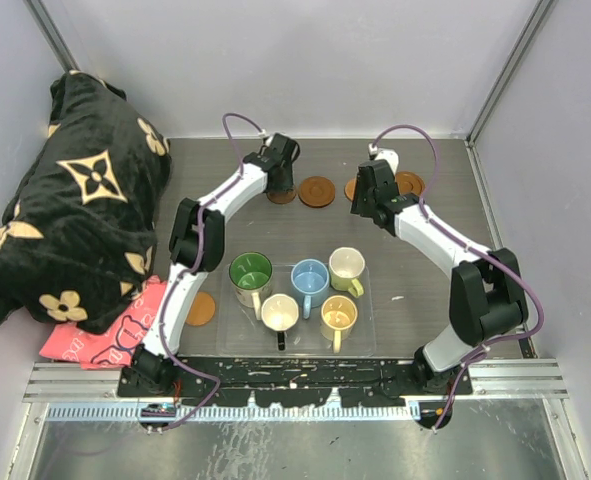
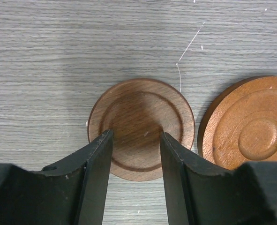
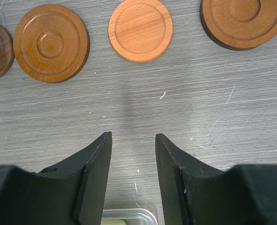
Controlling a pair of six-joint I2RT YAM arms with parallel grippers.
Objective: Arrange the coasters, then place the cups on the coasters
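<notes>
Left end effector ajar above dark coaster, plain only in wrist view; right end effector ajar, empty.

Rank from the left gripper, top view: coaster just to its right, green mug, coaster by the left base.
1. Back-row coaster, just right of the left gripper.
2. Green mug, mid-table.
3. Coaster by the left base, near-left.

White arms, black joints, purple cables
</notes>
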